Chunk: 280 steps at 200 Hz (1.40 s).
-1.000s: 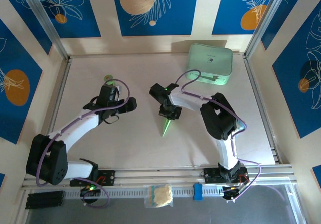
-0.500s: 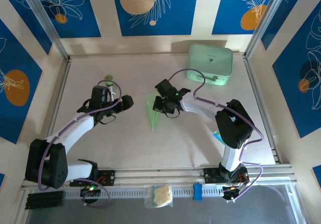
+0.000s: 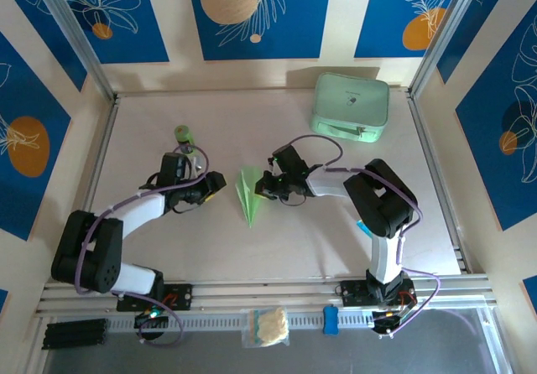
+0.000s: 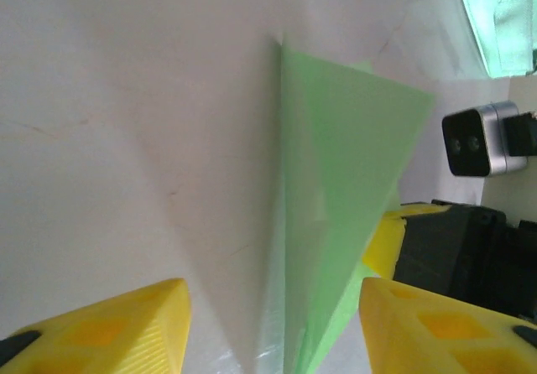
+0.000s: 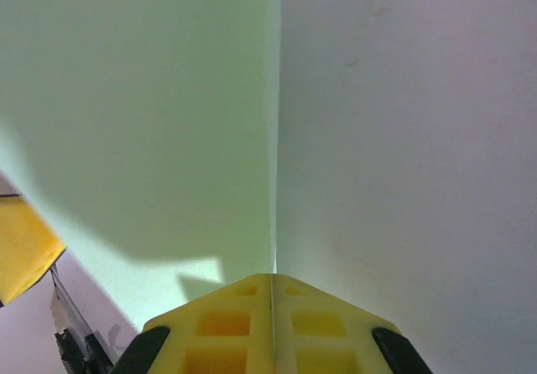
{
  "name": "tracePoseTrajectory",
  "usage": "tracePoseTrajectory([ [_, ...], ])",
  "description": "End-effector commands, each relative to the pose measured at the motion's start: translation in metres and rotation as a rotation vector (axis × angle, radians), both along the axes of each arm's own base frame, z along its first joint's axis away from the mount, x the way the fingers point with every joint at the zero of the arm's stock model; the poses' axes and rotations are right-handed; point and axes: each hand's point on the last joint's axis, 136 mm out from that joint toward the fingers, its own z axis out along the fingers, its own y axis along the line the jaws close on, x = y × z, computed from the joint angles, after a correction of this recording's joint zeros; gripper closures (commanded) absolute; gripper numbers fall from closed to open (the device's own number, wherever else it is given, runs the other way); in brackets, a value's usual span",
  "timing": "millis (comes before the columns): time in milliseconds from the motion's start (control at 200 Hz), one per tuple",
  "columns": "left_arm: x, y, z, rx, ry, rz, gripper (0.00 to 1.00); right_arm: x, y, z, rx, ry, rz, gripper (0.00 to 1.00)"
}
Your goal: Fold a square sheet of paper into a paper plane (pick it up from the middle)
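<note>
Paper plane (image 3: 248, 194), pale green with its tip toward the arms, stands mid-surface (image 3: 285, 244), clamped at one edge by the right tool (image 3: 261, 191), fingers pressed together, while the left tool (image 3: 220, 184), fingers spread apart, is still short of it on the opposite side.

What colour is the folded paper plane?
Pale green, plain, no print. The paper plane shows best in the left wrist view.
</note>
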Motion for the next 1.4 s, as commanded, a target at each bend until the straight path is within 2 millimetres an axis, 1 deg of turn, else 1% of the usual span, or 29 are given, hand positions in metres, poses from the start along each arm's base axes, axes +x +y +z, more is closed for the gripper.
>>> tracePoseTrajectory([
  [0,-0.001,-0.018,0.002,-0.069,0.002,-0.05,0.48,-0.003,0.009,0.005,0.074,0.01,0.029,1.0],
  [90,-0.001,-0.026,-0.004,-0.067,0.024,-0.069,0.54,-0.004,0.008,0.001,0.071,0.018,0.031,1.0],
  [165,0.001,-0.033,-0.004,-0.076,0.026,-0.091,0.55,-0.004,0.006,0.0,0.069,0.02,0.029,1.0],
  [225,0.002,-0.037,-0.003,-0.076,0.021,-0.102,0.55,-0.005,0.005,-0.002,0.065,0.023,0.028,1.0],
  [345,0.005,-0.043,0.0,-0.077,0.005,-0.116,0.49,-0.005,0.004,-0.003,0.058,0.022,0.028,1.0],
  [480,0.007,-0.049,-0.003,-0.071,0.012,-0.126,0.49,-0.005,0.004,-0.004,0.054,0.026,0.028,1.0],
  [680,0.01,-0.05,-0.014,-0.022,0.05,-0.126,0.63,-0.005,0.004,-0.004,0.05,0.025,0.031,1.0],
  [770,0.012,-0.048,-0.019,0.0,0.058,-0.116,0.67,-0.005,0.005,-0.005,0.051,0.031,0.036,1.0],
  [870,0.014,-0.05,-0.022,0.003,0.065,-0.122,0.72,-0.005,0.005,-0.006,0.053,0.035,0.038,1.0],
  [945,0.016,-0.051,-0.024,0.003,0.071,-0.126,0.78,-0.005,0.005,-0.006,0.053,0.035,0.04,0.99],
  [1121,0.017,-0.052,-0.027,0.012,0.075,-0.128,0.91,-0.003,0.002,0.0,0.044,0.02,0.037,0.94],
  [1256,0.018,-0.05,-0.026,0.027,0.071,-0.131,0.96,-0.001,-0.006,-0.001,0.002,0.021,0.025,0.88],
  [1321,0.018,-0.051,-0.026,0.028,0.07,-0.134,0.97,0.0,-0.014,-0.005,-0.047,0.026,-0.001,0.85],
  [1396,0.018,-0.051,-0.027,0.032,0.071,-0.136,0.99,0.002,-0.016,-0.006,-0.06,0.018,-0.005,0.84],
])
